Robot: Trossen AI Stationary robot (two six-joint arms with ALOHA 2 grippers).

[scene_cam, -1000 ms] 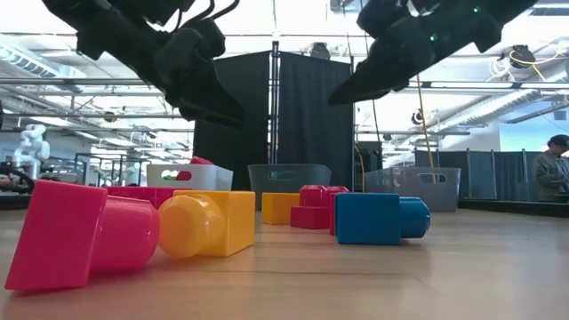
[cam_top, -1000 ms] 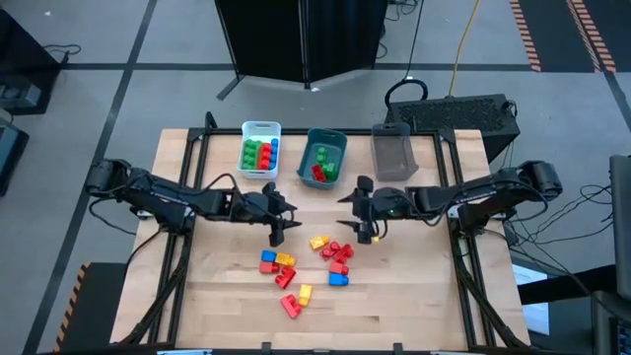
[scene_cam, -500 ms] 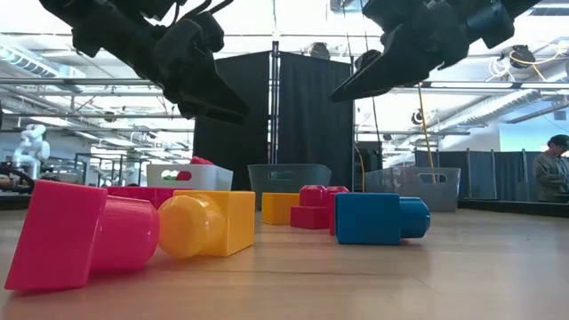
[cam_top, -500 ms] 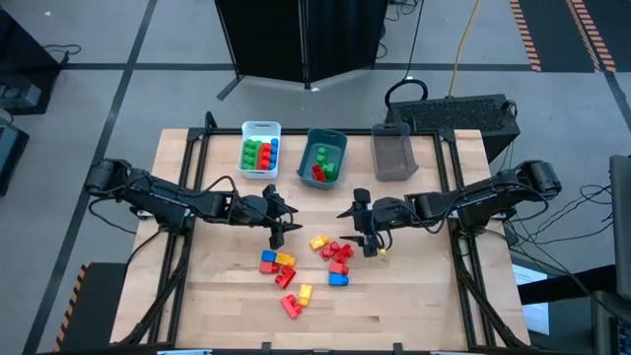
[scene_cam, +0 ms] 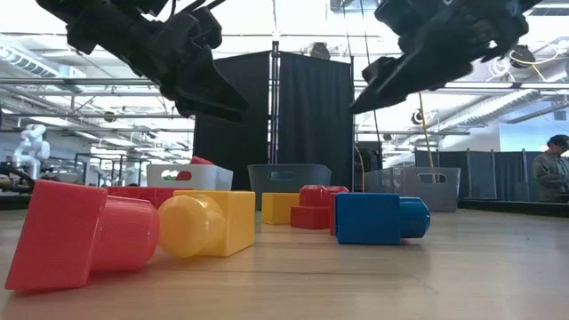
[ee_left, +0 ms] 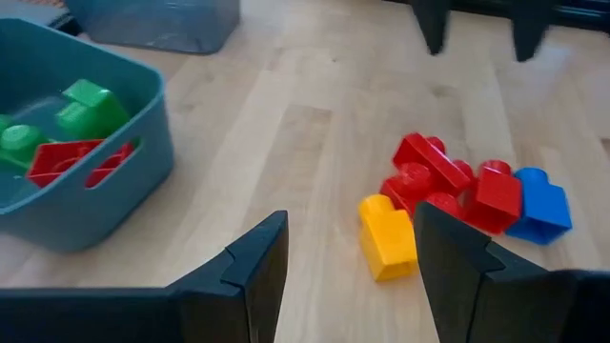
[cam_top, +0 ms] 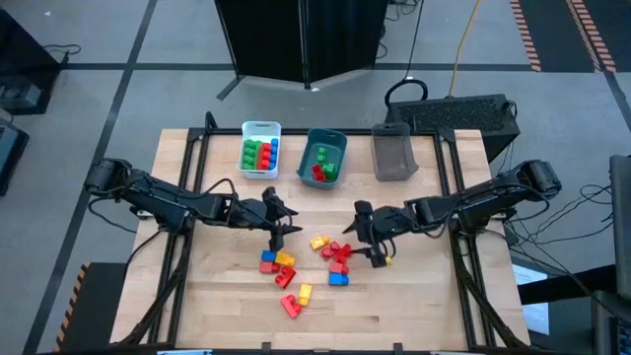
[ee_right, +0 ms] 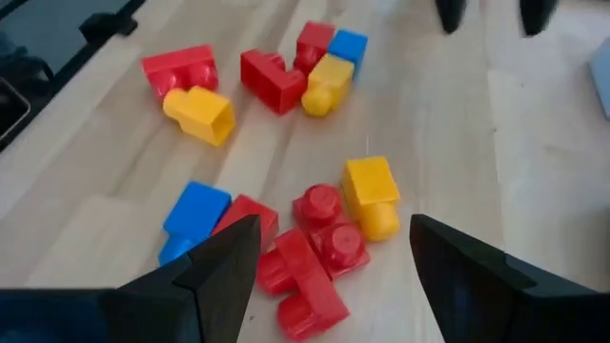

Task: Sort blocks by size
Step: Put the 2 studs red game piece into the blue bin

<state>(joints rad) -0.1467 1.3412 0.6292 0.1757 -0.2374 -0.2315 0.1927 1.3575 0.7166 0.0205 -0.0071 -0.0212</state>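
Loose blocks lie mid-table in two groups: a yellow one (cam_top: 317, 241), reds (cam_top: 337, 253) and a blue (cam_top: 337, 279) to the right, and further blue, yellow and red ones (cam_top: 281, 268) to the left. My left gripper (cam_top: 280, 235) hangs open above the table just beyond the left group; the yellow block (ee_left: 386, 236) lies ahead of its fingers. My right gripper (cam_top: 373, 251) hangs open at the right of the red cluster (ee_right: 319, 243), which shows between its fingers in the right wrist view. Neither gripper holds anything.
Three bins stand in a row along the far edge: white (cam_top: 260, 130) with green, red and blue blocks, teal (cam_top: 323, 138) with green and red blocks, grey (cam_top: 390, 158). Bare wood stretches along the near edge and both sides.
My right gripper has swung toward the table's near edge, turning as it went, and now hangs beside the red cluster. It has stayed open. The blocks have not moved.
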